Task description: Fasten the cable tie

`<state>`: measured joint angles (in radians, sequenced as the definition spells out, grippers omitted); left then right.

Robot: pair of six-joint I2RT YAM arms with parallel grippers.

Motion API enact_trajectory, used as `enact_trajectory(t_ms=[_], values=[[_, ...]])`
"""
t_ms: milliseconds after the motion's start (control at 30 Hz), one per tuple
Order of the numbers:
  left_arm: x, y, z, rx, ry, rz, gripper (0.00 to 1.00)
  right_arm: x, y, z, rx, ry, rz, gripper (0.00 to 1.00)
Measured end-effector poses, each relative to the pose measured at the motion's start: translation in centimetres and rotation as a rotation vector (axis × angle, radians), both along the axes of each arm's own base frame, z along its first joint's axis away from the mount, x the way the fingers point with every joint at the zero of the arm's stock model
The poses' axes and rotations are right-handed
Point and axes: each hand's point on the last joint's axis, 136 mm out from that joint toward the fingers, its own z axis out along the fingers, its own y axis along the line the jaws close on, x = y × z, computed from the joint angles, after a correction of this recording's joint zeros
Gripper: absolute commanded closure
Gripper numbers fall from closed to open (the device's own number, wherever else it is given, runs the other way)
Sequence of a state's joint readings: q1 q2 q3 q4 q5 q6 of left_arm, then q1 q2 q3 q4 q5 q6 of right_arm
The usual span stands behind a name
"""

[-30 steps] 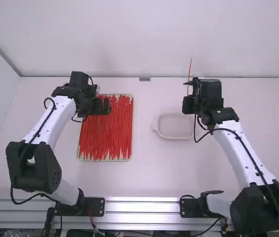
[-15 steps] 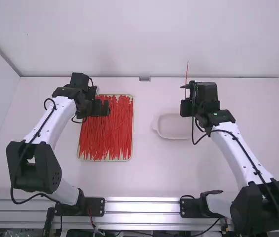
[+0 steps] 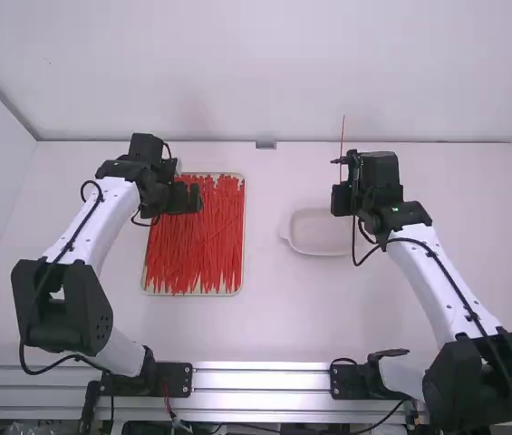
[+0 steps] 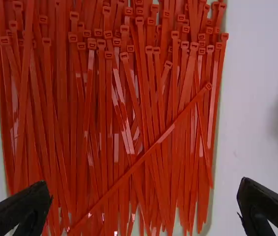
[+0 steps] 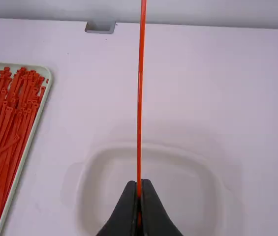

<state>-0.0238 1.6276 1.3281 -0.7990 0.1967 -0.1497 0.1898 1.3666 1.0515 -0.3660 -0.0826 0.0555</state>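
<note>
Cable tie (image 5: 139,98) stands clamped in right tool (image 5: 139,186); left tool (image 4: 142,189) gapes above pile (image 4: 109,113).

white dish (image 3: 314,236): right of centre | grey bracket (image 3: 265,143): table's far edge | table (image 3: 283,308): white

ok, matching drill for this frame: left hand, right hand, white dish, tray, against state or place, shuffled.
1 left hand
2 right hand
3 white dish
4 tray

a shut on a single red cable tie
b holds the cable tie pile
c open above that pile
d on the table, right of the tray in the high view

Pairs: 1-c, 2-a, 3-d, 4-b
</note>
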Motion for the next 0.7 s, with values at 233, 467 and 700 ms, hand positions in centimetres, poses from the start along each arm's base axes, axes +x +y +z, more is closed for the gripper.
enact_trajectory(t_ms=[233,467,700], values=[[0.1,0.0,-0.2,0.000,-0.006,0.000,0.01,0.0,0.0,0.0,0.000,0.000,0.000,1.00],[-0.2,0.0,-1.5,0.000,0.002,0.000,0.01,0.0,0.0,0.0,-0.001,0.000,0.001,1.00],[-0.5,0.0,-1.9,0.000,0.014,0.000,0.01,0.0,0.0,0.0,-0.002,-0.001,0.001,1.00]])
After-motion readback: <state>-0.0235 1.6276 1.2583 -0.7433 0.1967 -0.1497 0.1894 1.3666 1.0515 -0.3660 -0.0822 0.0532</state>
